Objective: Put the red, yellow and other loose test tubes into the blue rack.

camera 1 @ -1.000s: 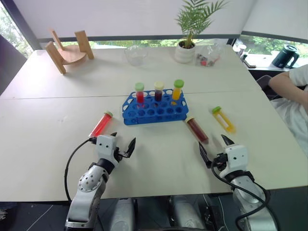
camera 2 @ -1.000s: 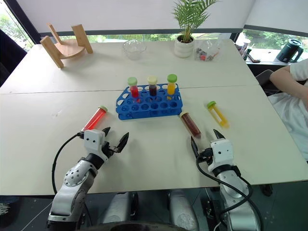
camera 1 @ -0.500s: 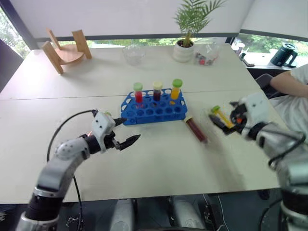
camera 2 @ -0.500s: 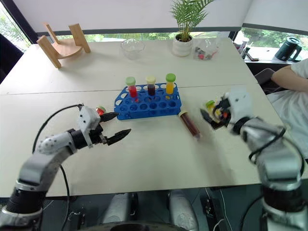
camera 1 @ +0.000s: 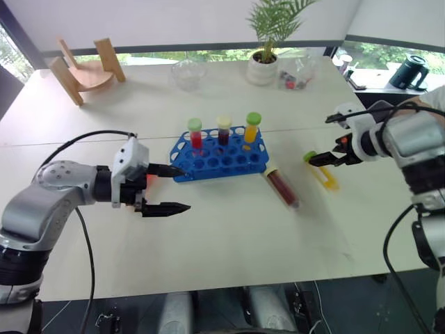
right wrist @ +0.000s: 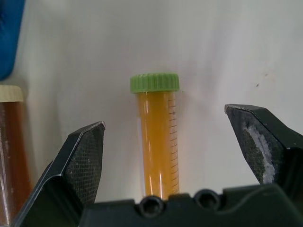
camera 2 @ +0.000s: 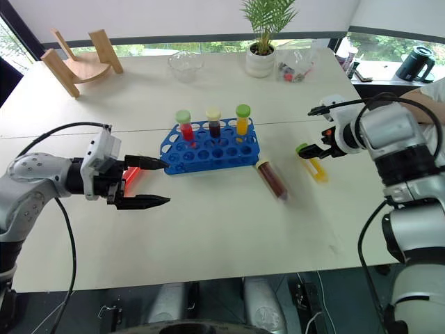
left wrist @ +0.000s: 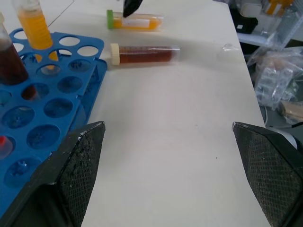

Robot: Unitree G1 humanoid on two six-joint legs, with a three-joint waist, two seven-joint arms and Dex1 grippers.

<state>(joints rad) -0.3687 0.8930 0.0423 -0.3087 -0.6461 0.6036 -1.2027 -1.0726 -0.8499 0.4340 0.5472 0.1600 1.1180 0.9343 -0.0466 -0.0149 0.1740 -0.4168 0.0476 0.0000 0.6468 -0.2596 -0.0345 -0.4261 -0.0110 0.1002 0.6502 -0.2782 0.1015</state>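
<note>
The yellow tube lies flat on the counter, right of the blue rack. It looks light, smooth and roly. The right gripper hangs above it, fingers wide apart and empty. The middle looks the safest place to pinch. The left gripper is spread wide and empty too.

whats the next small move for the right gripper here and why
Probably lower the right gripper straight down and close on the yellow test tube. Its fingers stand open on either side of the green-capped tube, which lies flat on the table, loose and apart from the blue rack.
</note>
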